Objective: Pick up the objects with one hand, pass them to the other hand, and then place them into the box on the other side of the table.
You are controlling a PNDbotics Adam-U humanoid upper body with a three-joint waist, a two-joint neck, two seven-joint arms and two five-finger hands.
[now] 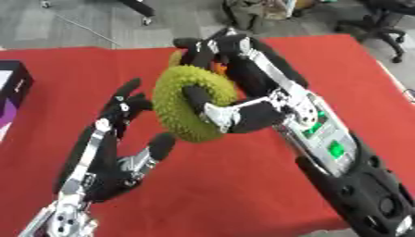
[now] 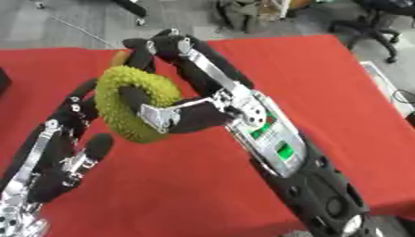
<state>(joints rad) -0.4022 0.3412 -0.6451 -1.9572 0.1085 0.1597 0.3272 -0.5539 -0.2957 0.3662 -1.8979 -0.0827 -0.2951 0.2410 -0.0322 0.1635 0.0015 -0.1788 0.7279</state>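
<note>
A bumpy yellow-green soft toy is held above the red table (image 1: 243, 185), gripped by the right hand (image 1: 235, 99), thumb pressed into its front. The left hand (image 1: 113, 148) is spread open just beside it.

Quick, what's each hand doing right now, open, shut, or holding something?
Left hand: open, fingers up beside the soft toy, holding nothing.
Right hand: shut on the spiky green soft toy, thumb pressed into its front, above the red table.

Spiky yellow-green soft toy; red tablecloth (image 1: 243, 185); black-silver right hand (image 1: 235, 113).
</note>
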